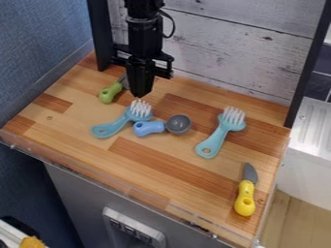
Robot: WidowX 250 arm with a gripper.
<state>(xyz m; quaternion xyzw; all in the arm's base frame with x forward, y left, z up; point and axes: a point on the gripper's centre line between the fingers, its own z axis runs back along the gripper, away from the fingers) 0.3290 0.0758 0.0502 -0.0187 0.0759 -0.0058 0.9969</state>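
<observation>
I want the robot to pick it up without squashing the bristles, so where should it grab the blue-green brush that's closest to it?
Probably the middle of the brush's handle, coming straight down with the gripper and squeezing across it. The handle is long and slim, while the bristles stick out at the other end, and the blue scoop sits near the head.

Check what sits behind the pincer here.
Past the pincer, a green handle and part of its grey end show; the rest of that end is covered, so its shape can't be told. Whitewashed boards stand further back.
</observation>
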